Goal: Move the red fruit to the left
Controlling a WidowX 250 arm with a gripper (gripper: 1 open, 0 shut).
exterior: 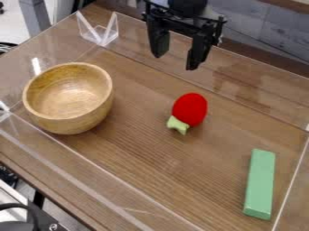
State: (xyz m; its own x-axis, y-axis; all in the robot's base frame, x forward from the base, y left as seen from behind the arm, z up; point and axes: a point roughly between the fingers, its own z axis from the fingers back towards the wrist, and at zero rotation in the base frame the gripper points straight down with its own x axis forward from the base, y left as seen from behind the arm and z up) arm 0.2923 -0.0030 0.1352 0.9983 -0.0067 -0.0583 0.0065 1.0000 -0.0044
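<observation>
**Strawberry sitting mid-table, gripper hanging above with nothing in it**

So the small rounded bright red toy strawberry lies on the brown wood-grain tabletop, roughly in the middle, with its light green leafy end pointing toward the camera. The black two-fingered gripper hovers behind it, pointing down, jaws spread wide and holding nothing, clearly apart from the fruit. Off to the picture's left sits a round light wooden bowl, well apart from the strawberry. Near the right front corner lies a flat green rectangular block. A low clear plastic wall runs around the table edge.
</observation>
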